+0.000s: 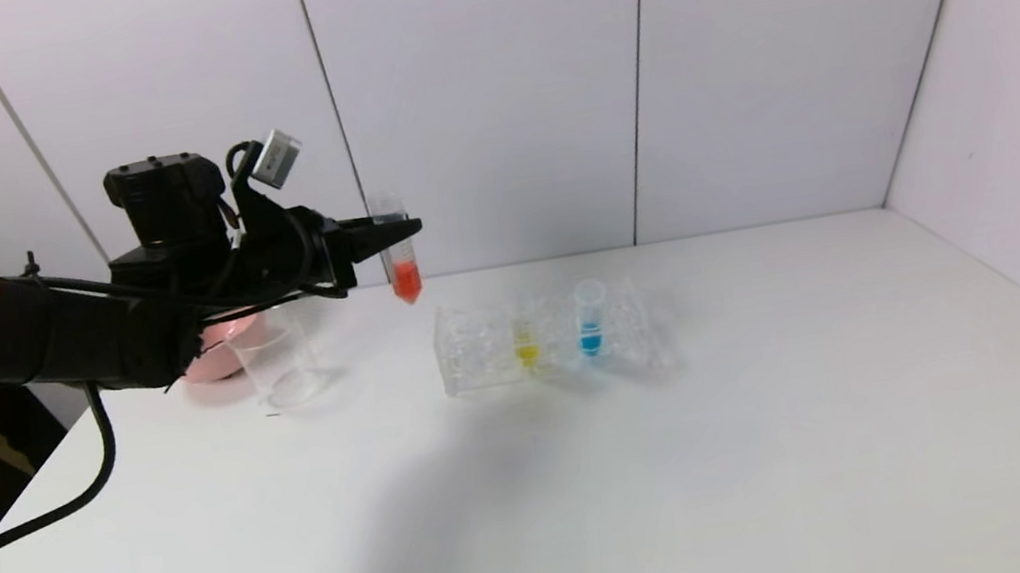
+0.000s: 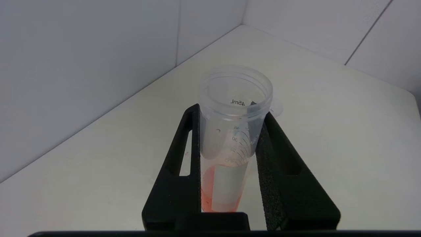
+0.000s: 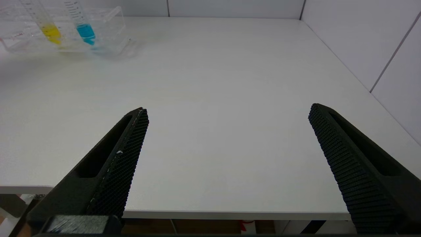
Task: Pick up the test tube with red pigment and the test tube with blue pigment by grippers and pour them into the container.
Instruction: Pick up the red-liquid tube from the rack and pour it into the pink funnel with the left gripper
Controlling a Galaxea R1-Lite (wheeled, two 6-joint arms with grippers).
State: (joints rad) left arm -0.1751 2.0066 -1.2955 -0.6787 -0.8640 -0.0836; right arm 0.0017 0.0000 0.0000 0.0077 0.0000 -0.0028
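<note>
My left gripper (image 1: 396, 231) is shut on the test tube with red pigment (image 1: 401, 262) and holds it upright in the air, to the left of and above the clear tube rack (image 1: 548, 336). In the left wrist view the tube (image 2: 234, 131) sits between the two fingers (image 2: 171, 177), its open mouth up, red liquid at the bottom. The test tube with blue pigment (image 1: 588, 318) stands in the rack; it also shows in the right wrist view (image 3: 82, 24). The clear beaker (image 1: 279, 361) stands on the table below the left gripper's body. My right gripper (image 3: 227, 115) is open and empty above the table's near edge.
A tube with yellow liquid (image 1: 524, 335) stands in the rack left of the blue one. A pink bowl (image 1: 216, 351) sits behind the beaker. The white table (image 1: 797, 446) has walls at the back and right.
</note>
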